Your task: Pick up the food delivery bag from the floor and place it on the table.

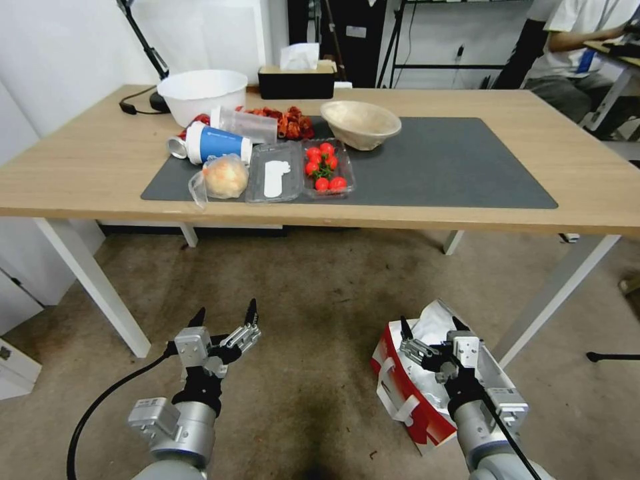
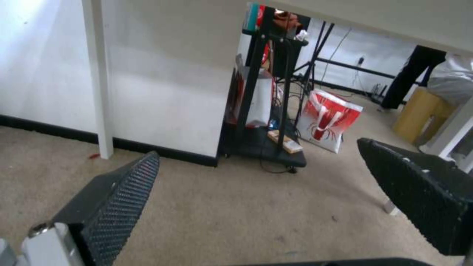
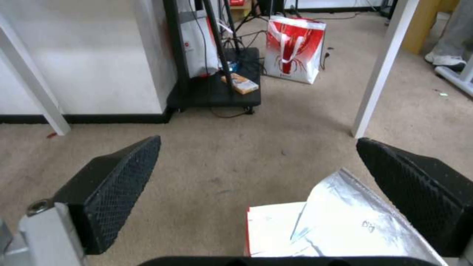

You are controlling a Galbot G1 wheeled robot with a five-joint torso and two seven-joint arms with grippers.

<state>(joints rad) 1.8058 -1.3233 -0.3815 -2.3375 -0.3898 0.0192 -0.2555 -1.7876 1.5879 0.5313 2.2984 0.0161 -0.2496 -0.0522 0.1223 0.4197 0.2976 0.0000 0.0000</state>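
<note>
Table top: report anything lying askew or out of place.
On the table, the blue-and-white cup lies tipped on its side at the dark grey mat's left end. The clear clamshell tray beside the cherry tomatoes lies open.

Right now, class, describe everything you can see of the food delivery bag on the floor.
The food delivery bag is boxy, with a red side, white edges and a white strap handle hanging on that side. Its top gapes open, showing crinkly silver foil lining. It stands on the worn beige carpet, slightly askew, beside a white table leg and in front of the table. The open right gripper hovers over its open top, with nothing gripped. The left gripper hangs open over bare carpet, apart from it.
</note>
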